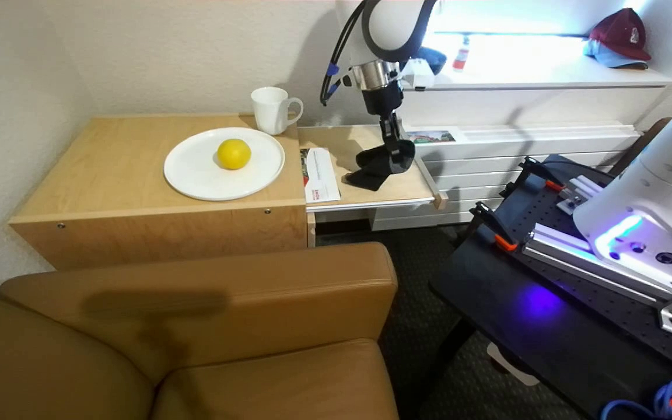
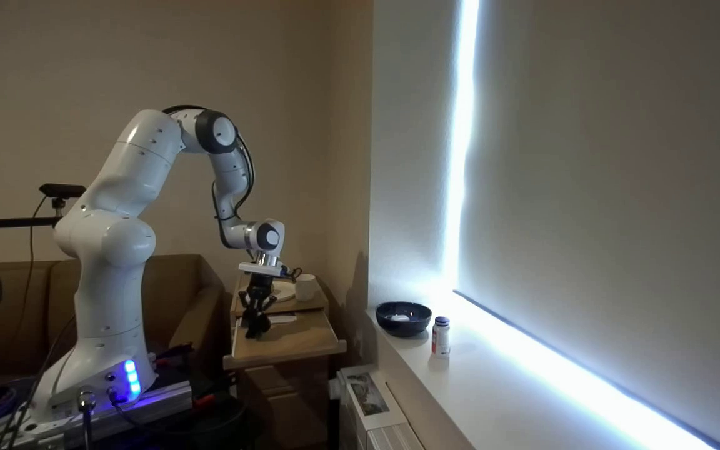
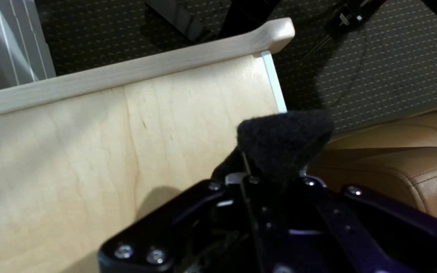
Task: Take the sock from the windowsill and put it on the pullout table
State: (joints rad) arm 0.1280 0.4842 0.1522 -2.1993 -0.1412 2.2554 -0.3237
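In an exterior view the sofa (image 1: 254,326) fills the near left; beyond it the cabinet (image 1: 126,169) adjoins the left of the pullout table (image 1: 345,146). Bare wood reaches the far edge and right rail (image 1: 429,179). Over it the gripper (image 1: 397,160) pinches the sock (image 1: 374,168), its contact below unclear. A leaflet (image 1: 321,178) lies left.

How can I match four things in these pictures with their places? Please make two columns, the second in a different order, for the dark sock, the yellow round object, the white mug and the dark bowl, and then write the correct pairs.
Things
1. dark sock
2. yellow round object
3. white mug
4. dark bowl

Places
A. on the windowsill
B. on the cabinet top, next to the white plate
C. held by the end effector, at the pullout table
D. on the white plate

Right pairs: 1-C, 2-D, 3-B, 4-A
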